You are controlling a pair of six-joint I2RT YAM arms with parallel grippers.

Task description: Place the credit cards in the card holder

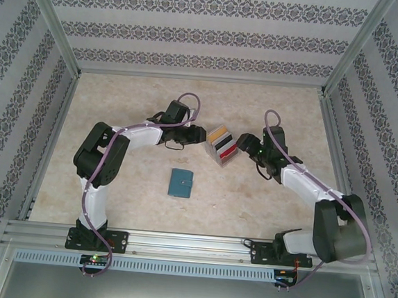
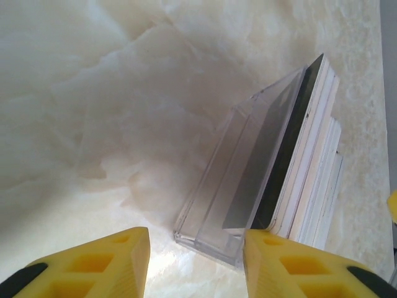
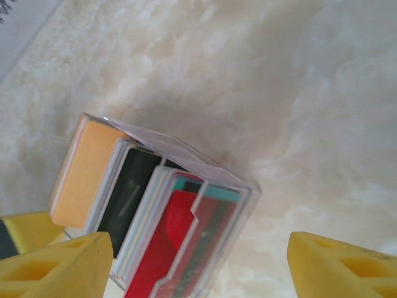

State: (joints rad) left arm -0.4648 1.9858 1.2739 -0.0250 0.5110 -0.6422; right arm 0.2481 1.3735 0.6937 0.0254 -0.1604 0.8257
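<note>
The credit cards (image 1: pixel 221 145) stand on edge, packed in a clear plastic box (image 2: pixel 229 180) at mid-table. Their pale edges (image 2: pixel 313 174) show in the left wrist view. In the right wrist view I see a red card (image 3: pixel 164 248) beside black and orange ones. The card holder (image 1: pixel 180 182), a teal wallet, lies flat and closed nearer the arms. My left gripper (image 1: pixel 201 135) (image 2: pixel 195 239) is open at the box's left end, its right finger against the near corner. My right gripper (image 1: pixel 240 144) (image 3: pixel 198 242) stands wide open at the box's right end, holding nothing.
The marble-patterned table (image 1: pixel 133 101) is ringed by an aluminium frame (image 1: pixel 177 241) and patterned walls. Bare surface lies around the wallet and behind the box.
</note>
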